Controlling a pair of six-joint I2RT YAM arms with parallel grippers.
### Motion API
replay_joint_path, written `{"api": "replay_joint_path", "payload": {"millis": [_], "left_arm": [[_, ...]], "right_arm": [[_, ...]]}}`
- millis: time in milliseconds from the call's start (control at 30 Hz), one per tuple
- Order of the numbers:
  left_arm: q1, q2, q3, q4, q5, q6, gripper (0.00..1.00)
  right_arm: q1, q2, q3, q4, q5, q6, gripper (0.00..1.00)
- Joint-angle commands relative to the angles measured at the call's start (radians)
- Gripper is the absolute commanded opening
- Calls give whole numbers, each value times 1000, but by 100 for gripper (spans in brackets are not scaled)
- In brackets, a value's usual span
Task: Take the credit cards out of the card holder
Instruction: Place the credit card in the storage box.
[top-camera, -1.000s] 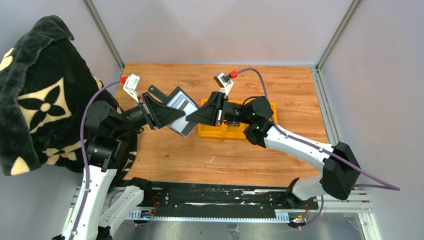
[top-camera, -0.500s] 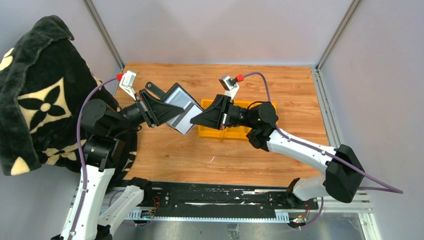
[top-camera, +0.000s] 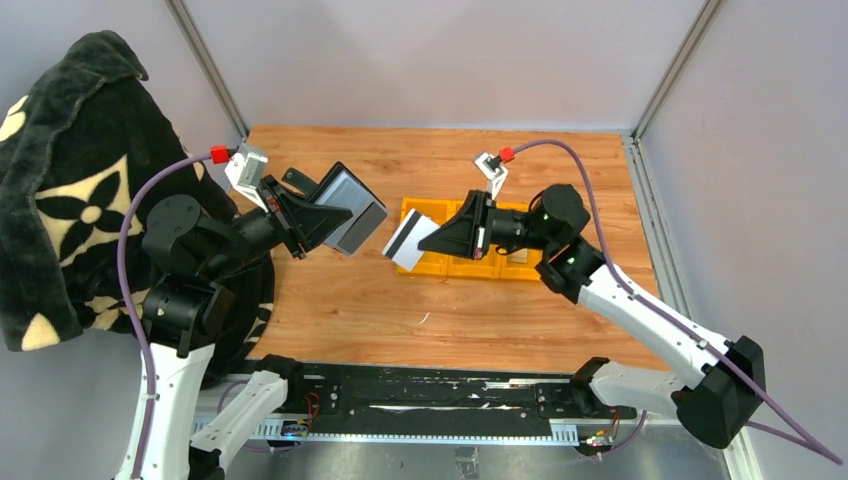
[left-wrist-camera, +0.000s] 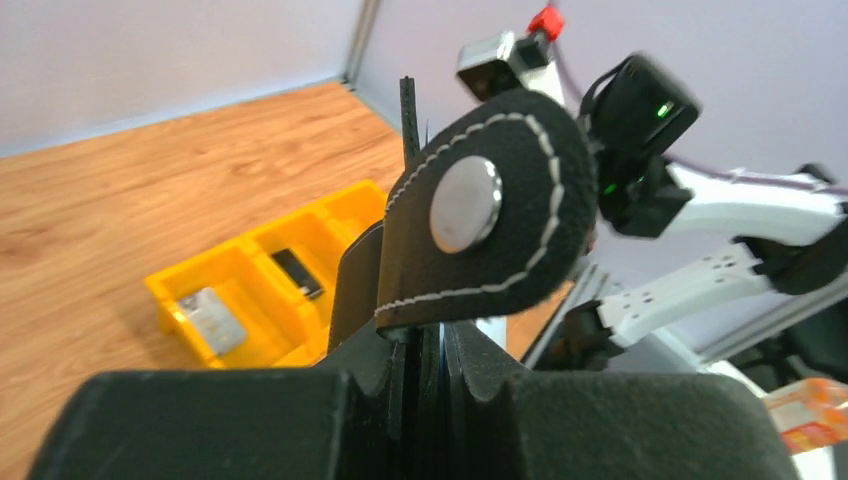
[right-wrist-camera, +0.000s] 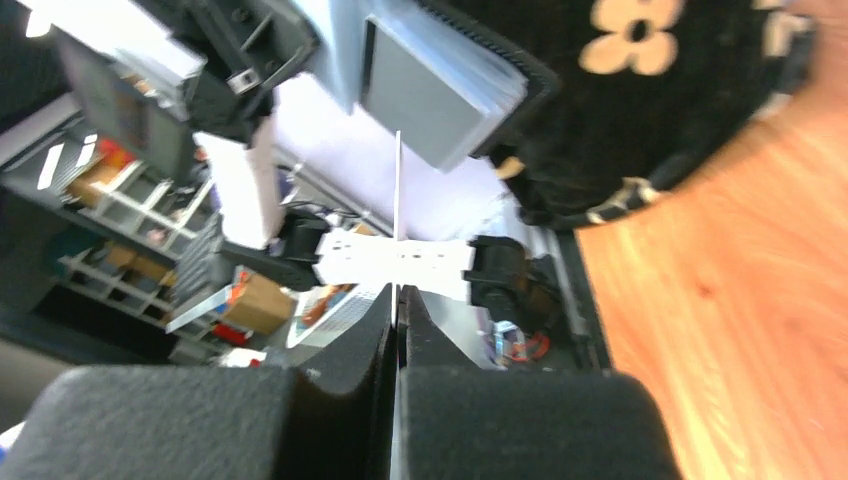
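Observation:
My left gripper (top-camera: 318, 216) is shut on the black card holder (top-camera: 350, 208) and holds it in the air over the table's left side. Grey credit cards (right-wrist-camera: 432, 92) show in its open mouth. In the left wrist view the holder (left-wrist-camera: 432, 330) sits pinched between the jaws, its strap tab with a metal snap (left-wrist-camera: 466, 203) standing up. My right gripper (top-camera: 438, 240) is shut on one white credit card with a dark stripe (top-camera: 408, 243), held clear of the holder, a short gap to its right. The right wrist view shows that card edge-on (right-wrist-camera: 397, 200).
A yellow compartment bin (top-camera: 470, 265) lies on the wooden table under the right gripper, with a grey item (left-wrist-camera: 212, 318) and a small black item (left-wrist-camera: 296, 273) inside. A black patterned blanket (top-camera: 70, 200) hangs at the left. Grey walls enclose the table.
The right gripper has pulled the white card out of the holder and moved right with it. The left gripper has drawn back to the left, still gripping the holder.

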Motion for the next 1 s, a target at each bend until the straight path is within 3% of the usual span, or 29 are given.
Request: {"api": "replay_joint_path", "payload": {"millis": [0, 100, 233, 333, 567, 700, 967], "left_arm": [[-1, 14, 34, -132, -103, 251, 0], [-1, 33, 57, -199, -113, 308, 0], [-1, 39, 51, -211, 12, 302, 0], [-1, 35, 28, -189, 125, 262, 0], [-1, 13, -1, -146, 147, 219, 1], [-1, 16, 3, -125, 165, 188, 1], [-1, 16, 2, -92, 181, 157, 1]], "right_arm": [[-106, -8, 132, -586, 8, -326, 0], [-137, 49, 208, -781, 62, -444, 0], [-151, 209, 309, -896, 149, -567, 0], [-160, 405, 429, -987, 198, -652, 0], [-171, 787, 754, -1175, 244, -758, 0], [-183, 884, 857, -1223, 244, -769, 0], [-194, 958, 878, -1233, 244, -766, 0]]}}
